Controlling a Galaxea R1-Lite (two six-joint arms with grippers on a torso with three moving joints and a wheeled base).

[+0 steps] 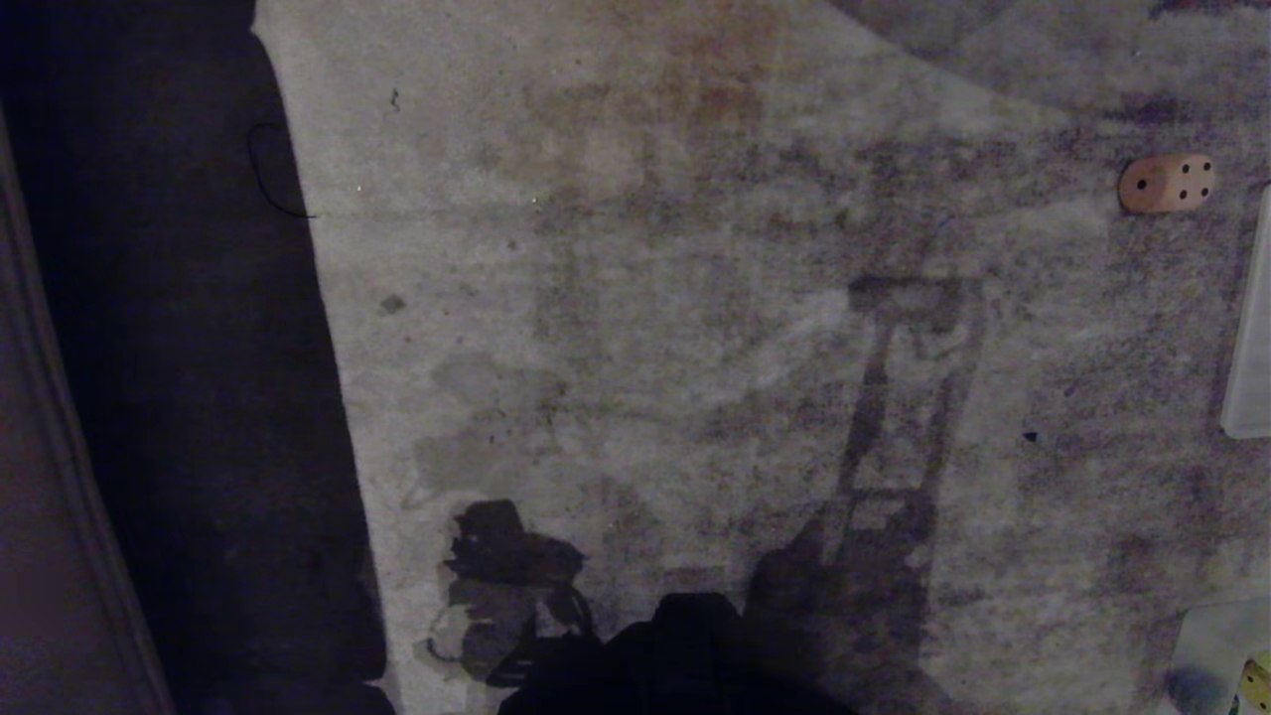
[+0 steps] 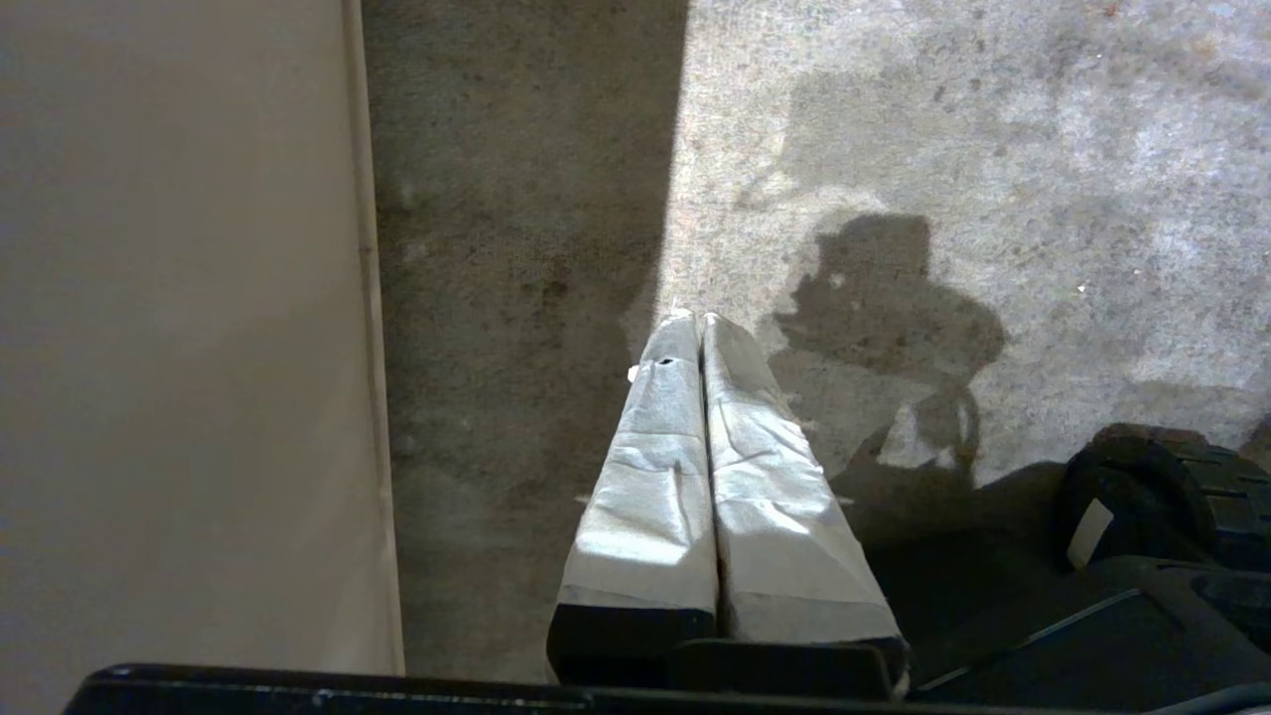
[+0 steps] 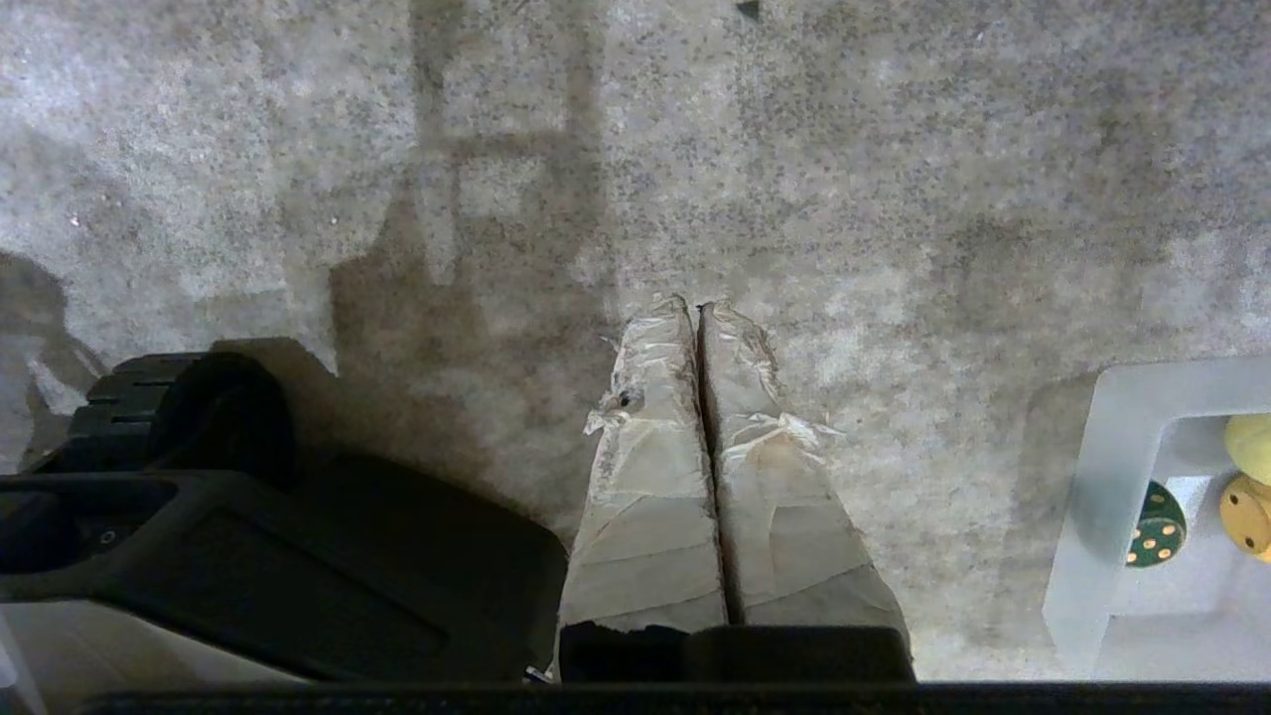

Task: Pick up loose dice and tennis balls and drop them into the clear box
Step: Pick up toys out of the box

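A tan die (image 1: 1167,184) lies loose on the carpet at the far right. The clear box (image 1: 1201,645) shows at the near right corner, with a yellow die (image 1: 1256,685) inside. In the right wrist view the clear box (image 3: 1097,497) holds a dark green die (image 3: 1155,524), the yellow die (image 3: 1253,511) and a pale yellow-green ball (image 3: 1253,437), cut off by the frame edge. My left gripper (image 2: 692,318) and right gripper (image 3: 695,303) both hang shut and empty over bare carpet. Neither arm shows in the head view.
A flat translucent lid (image 1: 1253,328) lies at the right edge. A wall and baseboard (image 1: 50,447) run along the left behind a dark shadow. My base's black wheels (image 2: 1152,487) (image 3: 179,407) sit beside the grippers.
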